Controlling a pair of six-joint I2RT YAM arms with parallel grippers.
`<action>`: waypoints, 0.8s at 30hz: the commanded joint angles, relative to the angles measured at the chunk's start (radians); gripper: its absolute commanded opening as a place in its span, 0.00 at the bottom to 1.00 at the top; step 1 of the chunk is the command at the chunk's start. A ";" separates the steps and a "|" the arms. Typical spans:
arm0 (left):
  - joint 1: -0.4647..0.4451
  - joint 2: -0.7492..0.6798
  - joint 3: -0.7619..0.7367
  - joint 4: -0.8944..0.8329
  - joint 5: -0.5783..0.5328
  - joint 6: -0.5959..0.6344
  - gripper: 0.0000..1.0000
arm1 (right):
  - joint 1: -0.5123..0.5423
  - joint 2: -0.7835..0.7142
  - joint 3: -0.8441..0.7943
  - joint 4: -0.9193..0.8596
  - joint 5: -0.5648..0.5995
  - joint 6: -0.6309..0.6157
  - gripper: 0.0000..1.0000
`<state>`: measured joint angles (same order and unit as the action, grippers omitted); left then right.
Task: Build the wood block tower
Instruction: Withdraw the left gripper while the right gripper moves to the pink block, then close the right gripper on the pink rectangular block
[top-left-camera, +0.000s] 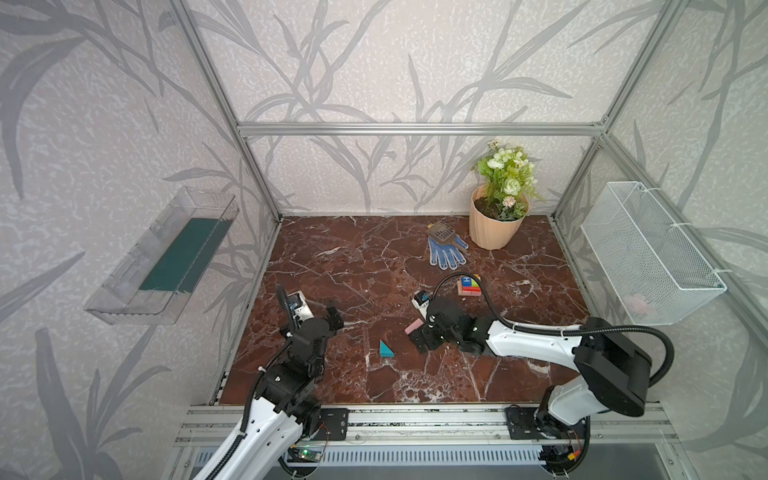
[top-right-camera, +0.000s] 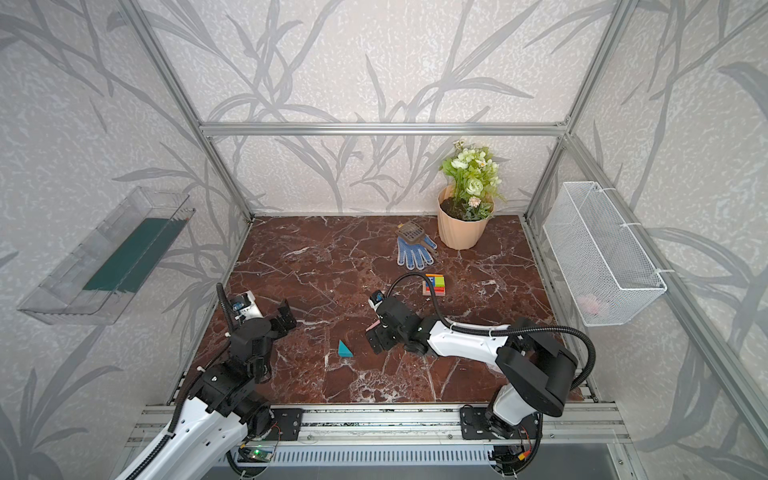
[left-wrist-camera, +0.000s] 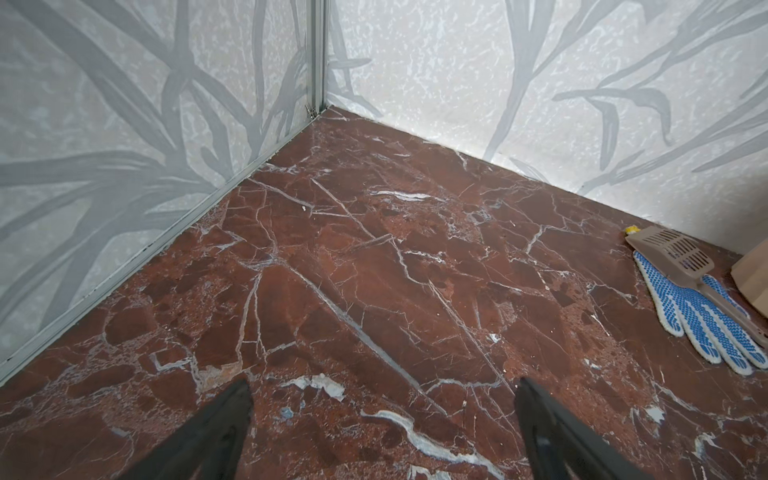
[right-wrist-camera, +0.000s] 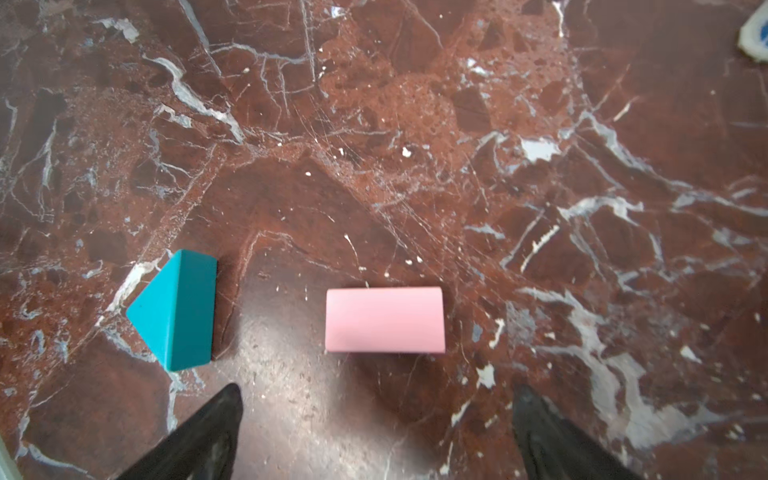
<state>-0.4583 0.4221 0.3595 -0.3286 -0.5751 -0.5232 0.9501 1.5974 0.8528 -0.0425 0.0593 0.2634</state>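
The pink block (right-wrist-camera: 384, 320) lay flat on the marble table (right-wrist-camera: 415, 124), apart from every other piece, directly ahead of the right gripper (right-wrist-camera: 378, 388), whose fingers stood wide apart with nothing between them. Its long axis ran across the gap from one finger toward the other, so a plain closing would have pinched the short ends. I judged that workable, since the opening looked wider than the block was long. A quarter turn of the wrist onto the long sides would probably have held it squarer for placing. Either way, the gripper needed to come down centred, low on the block, without nudging it. In a top view the same block (top-left-camera: 414, 326) lay on a slant, partly hidden by the gripper. Just beside it, not touching, the teal wedge (right-wrist-camera: 174, 311) lay on its side, apex pointing away from the pink block. The tower (top-left-camera: 469, 286), a low coloured stack, stood well apart toward the far right, near the dotted glove (top-left-camera: 446, 251) and the flowerpot (top-left-camera: 494, 226). The left gripper (left-wrist-camera: 384, 382) hung over bare table, fingers spread and empty.
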 joint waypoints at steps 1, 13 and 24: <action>0.004 -0.007 0.064 -0.107 0.059 -0.004 0.99 | 0.004 0.074 0.067 -0.099 -0.013 -0.045 0.99; 0.004 0.159 0.071 -0.044 0.184 0.045 0.97 | 0.006 0.251 0.180 -0.171 0.014 -0.046 0.88; 0.004 0.138 0.057 -0.031 0.199 0.048 0.99 | 0.034 0.243 0.191 -0.213 0.082 -0.035 0.65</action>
<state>-0.4568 0.5758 0.4248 -0.3656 -0.3794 -0.4877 0.9749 1.8446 1.0416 -0.1898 0.1146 0.2211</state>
